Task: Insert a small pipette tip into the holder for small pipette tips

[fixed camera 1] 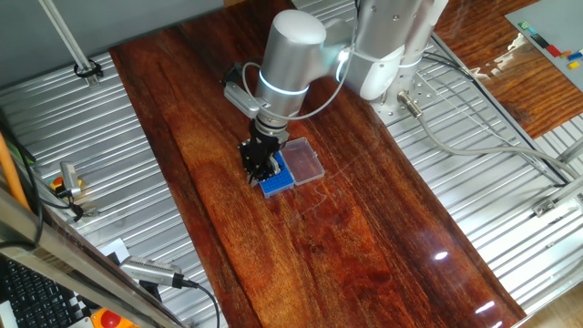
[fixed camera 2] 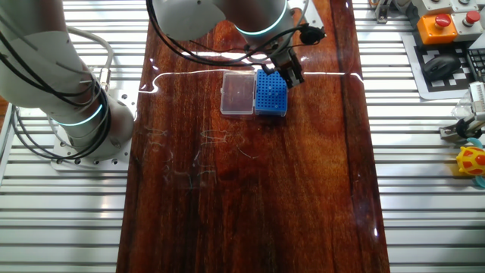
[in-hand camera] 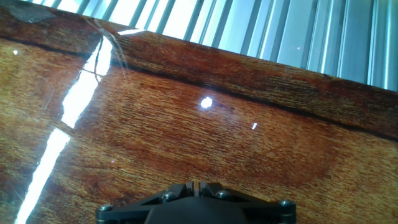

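Here, 1 holder (fixed camera 2: 271,95), 1 hand (fixed camera 2: 292,76).

Rack (fixed camera 2: 270,95) sits on the counter (fixed camera 2: 250,189), lid panel (fixed camera 2: 237,94) flat beside it and touching along one edge. Gripper (fixed camera 2: 292,76) hangs over the rack's edge on the side away from the lid. Robot base (fixed camera 2: 76,129) stands off the counter's side, on slatted metal (fixed camera 2: 424,197) that flanks the counter both sides.

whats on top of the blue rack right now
The end effector is over the far edge of the blue rack. The rest of its holed top looks bare. Whatever lies beneath the end effector, including any tip, is hidden.
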`<state>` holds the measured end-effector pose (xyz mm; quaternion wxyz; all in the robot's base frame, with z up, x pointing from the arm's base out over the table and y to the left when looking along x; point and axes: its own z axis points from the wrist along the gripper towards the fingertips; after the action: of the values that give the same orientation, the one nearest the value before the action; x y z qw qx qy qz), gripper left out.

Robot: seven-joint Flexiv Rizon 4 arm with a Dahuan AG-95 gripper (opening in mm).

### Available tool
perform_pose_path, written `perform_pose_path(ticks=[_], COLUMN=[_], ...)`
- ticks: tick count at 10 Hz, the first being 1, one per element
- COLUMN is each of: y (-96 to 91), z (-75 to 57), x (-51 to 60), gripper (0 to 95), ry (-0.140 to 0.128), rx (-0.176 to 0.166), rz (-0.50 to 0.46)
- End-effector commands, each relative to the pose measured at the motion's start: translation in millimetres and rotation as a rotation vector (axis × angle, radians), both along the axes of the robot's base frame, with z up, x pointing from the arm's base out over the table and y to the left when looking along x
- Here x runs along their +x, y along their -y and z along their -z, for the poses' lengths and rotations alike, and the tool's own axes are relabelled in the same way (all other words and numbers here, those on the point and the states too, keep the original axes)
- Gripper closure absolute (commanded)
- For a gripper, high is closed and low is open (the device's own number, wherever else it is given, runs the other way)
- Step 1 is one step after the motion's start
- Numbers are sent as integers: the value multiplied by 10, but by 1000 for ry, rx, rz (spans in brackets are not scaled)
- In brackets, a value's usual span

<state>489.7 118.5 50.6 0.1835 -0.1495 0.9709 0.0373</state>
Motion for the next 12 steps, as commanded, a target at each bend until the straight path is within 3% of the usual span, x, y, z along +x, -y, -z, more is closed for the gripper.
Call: perform_pose_path(ticks=[1,12], y=[4,0], z=[5,-14], x=[-9,-30], gripper=[950,950], ry=[1,1], rx=[2,4], rz=[-2,2])
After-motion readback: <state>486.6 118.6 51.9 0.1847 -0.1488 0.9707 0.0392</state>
